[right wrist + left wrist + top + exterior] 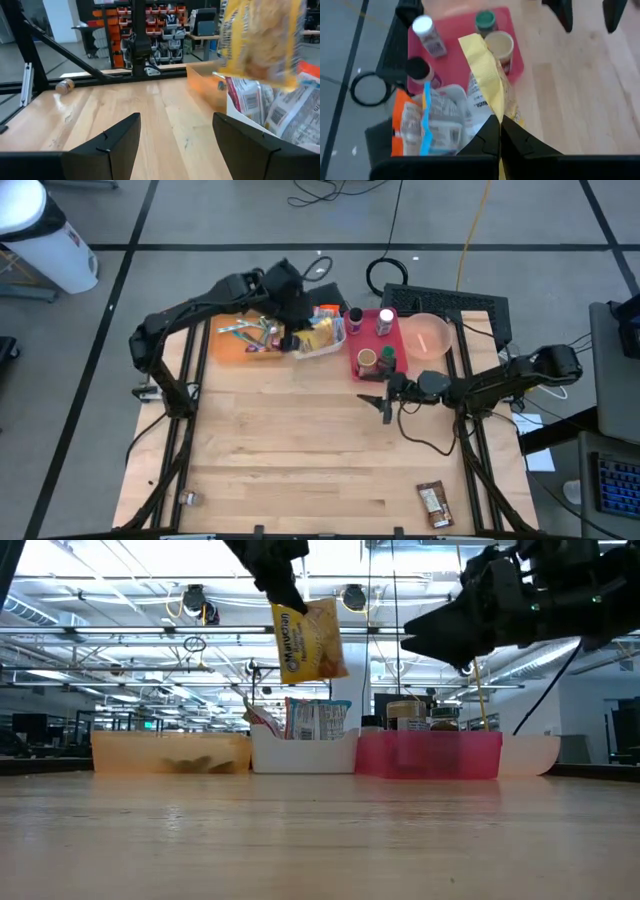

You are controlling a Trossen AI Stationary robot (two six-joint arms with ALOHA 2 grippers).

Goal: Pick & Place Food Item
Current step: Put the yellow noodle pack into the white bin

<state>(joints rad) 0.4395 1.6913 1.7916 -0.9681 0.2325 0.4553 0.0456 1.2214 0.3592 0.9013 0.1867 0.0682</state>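
Nearest the camera, a snack bar [433, 503] lies on the surface [300, 450] at five o'clock. Left gripper [297, 313], clamped on a yellow noodle packet [312, 640], holds it above the white bin [303, 750]. Right gripper [385, 406] hangs apart-fingered at three o'clock.

This is a robotics lab or workshop: a wooden surface [300, 440] on a dark metal frame stands on a taped concrete floor [200, 220], with loose cables [395, 270], bare ceiling trusses [100, 635], and parts-bin shelving [160, 22] behind.
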